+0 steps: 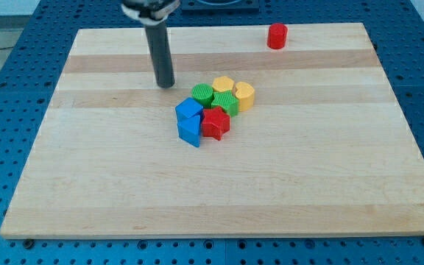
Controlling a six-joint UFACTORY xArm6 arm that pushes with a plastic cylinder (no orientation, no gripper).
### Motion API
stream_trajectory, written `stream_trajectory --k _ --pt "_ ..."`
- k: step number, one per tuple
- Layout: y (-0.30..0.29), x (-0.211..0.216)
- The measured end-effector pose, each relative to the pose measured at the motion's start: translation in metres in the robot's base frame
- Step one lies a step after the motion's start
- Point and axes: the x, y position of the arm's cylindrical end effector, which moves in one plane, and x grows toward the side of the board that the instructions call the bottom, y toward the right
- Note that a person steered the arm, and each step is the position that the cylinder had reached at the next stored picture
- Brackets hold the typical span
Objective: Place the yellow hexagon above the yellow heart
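The yellow hexagon (223, 85) sits at the top of a tight cluster near the board's middle. The yellow heart (245, 96) lies just right of and slightly below it, touching. My tip (166, 83) rests on the board to the left of the cluster, apart from the blocks, about level with the yellow hexagon. The nearest block to my tip is a green block (202, 93).
The cluster also holds a second green block (226, 103), a red star-like block (216, 122) and two blue blocks (189, 111) (189, 132). A red cylinder (277, 36) stands alone near the board's top right. The wooden board (87, 184) has blue perforated table around it.
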Motion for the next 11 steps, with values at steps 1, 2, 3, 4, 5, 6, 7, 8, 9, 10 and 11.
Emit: stream_trajectory --k 1,2,3,4,5,6,7,8,9,10,11 --pt "0.020 0.021" --pt "0.081 0.030" --pt "0.121 0.042" --pt "0.127 0.030" --pt "0.115 0.004" --pt "0.112 -0.013" --pt "0.118 -0.033" --pt "0.122 -0.051" --pt "0.140 -0.054" --pt "0.155 -0.046" --pt "0.157 -0.033"
